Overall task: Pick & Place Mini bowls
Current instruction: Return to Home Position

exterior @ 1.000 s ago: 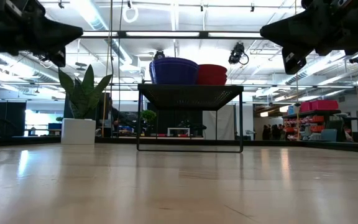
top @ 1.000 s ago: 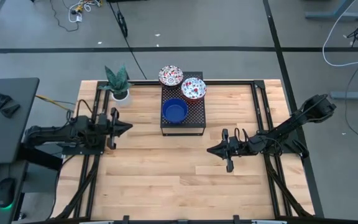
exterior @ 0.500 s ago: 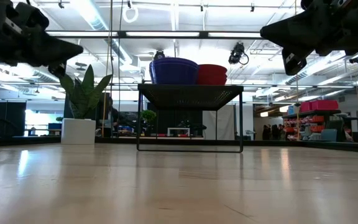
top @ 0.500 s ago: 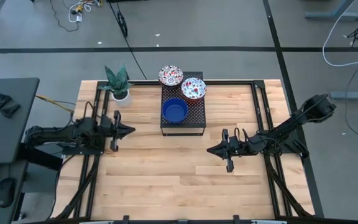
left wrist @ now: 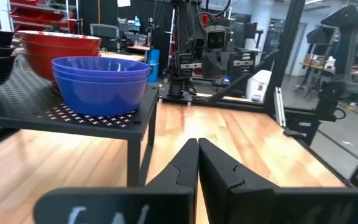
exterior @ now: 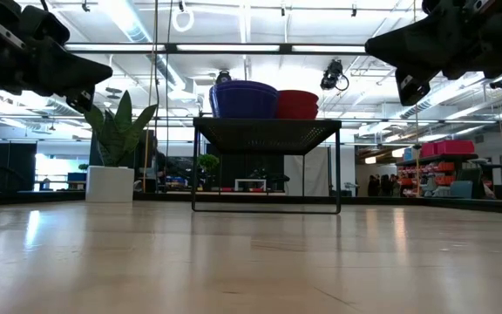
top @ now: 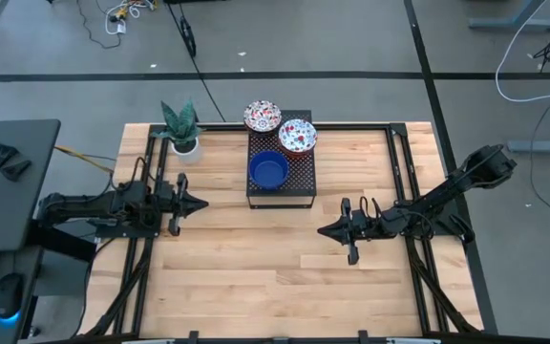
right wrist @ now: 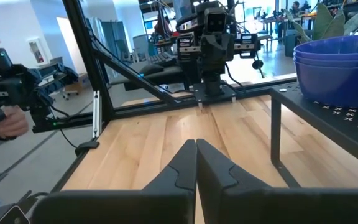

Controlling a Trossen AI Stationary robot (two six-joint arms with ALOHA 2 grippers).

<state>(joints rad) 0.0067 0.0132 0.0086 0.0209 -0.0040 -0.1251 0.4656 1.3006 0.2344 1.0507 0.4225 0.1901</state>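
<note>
The mini bowls sit on top of a black perforated stand [top: 282,186] at the table's far middle. A stack of cobalt blue bowls [top: 268,170] [left wrist: 101,84] [right wrist: 337,68] [exterior: 244,98] stands on its near left part. One floral bowl [top: 297,136], red on the outside [exterior: 297,104], is at its far right. Another floral bowl [top: 263,117] is at its far left corner. My left gripper [top: 203,204] [left wrist: 197,146] [exterior: 109,66] hovers shut left of the stand. My right gripper [top: 321,230] [right wrist: 196,146] [exterior: 370,41] hovers shut to the stand's near right.
A small white plant pot [top: 185,145] [exterior: 110,183] with a green plant stands on the table left of the stand. Bare wooden table [top: 256,277] lies between and in front of both grippers. A person's hand [right wrist: 5,124] shows beyond the table in the right wrist view.
My left gripper has sunk a little and drifted slightly toward the table's near edge, staying shut. The bowls and the right arm have kept still.
</note>
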